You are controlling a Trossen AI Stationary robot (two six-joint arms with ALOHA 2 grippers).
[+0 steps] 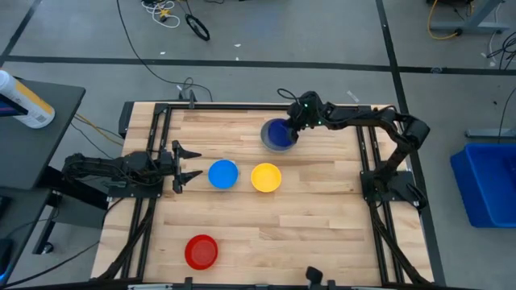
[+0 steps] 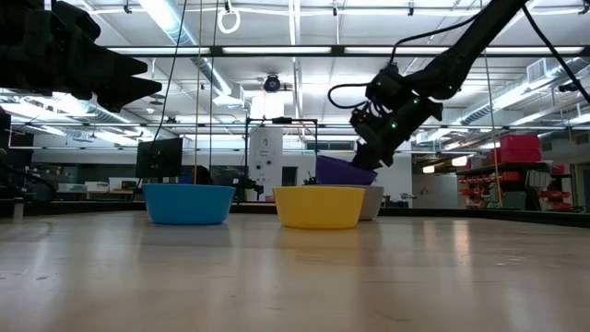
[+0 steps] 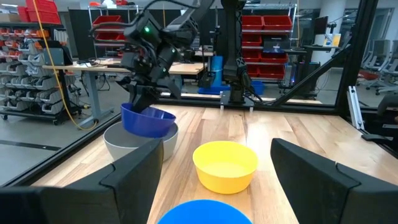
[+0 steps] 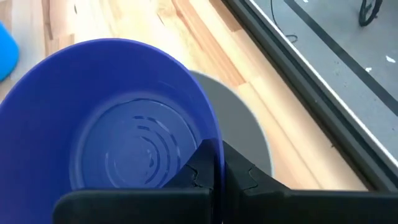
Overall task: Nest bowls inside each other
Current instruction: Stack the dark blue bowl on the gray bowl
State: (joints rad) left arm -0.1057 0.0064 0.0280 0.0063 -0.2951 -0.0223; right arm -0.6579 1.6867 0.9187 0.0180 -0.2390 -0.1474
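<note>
The dark blue bowl (image 4: 112, 124) hangs tilted over the grey bowl (image 4: 245, 124) at the table's far middle, with my right gripper (image 4: 217, 177) shut on its rim. In the low view the dark blue bowl (image 2: 343, 171) dips into the grey bowl (image 2: 372, 201). The light blue bowl (image 1: 223, 174) and the yellow bowl (image 1: 266, 177) stand side by side on their bases mid-table. The red bowl (image 1: 201, 251) stands near the front left. My left gripper (image 1: 189, 163) waits open at the left, level, just short of the light blue bowl. My right gripper pinches the dark blue bowl's rim (image 4: 216, 155) on the side toward the table's right, one finger (image 4: 198, 171) inside the bowl and the other (image 4: 245, 175) outside. The fingers slant down from the right. The bowl is tilted, its underside (image 3: 148, 127) inside the grey bowl's rim; whether the two touch I cannot tell.
A black metal frame (image 1: 161, 121) runs around the wooden table (image 1: 322, 234). The front right part of the board lies bare. A bottle (image 1: 24, 101) lies on a side stand at the far left, off the table.
</note>
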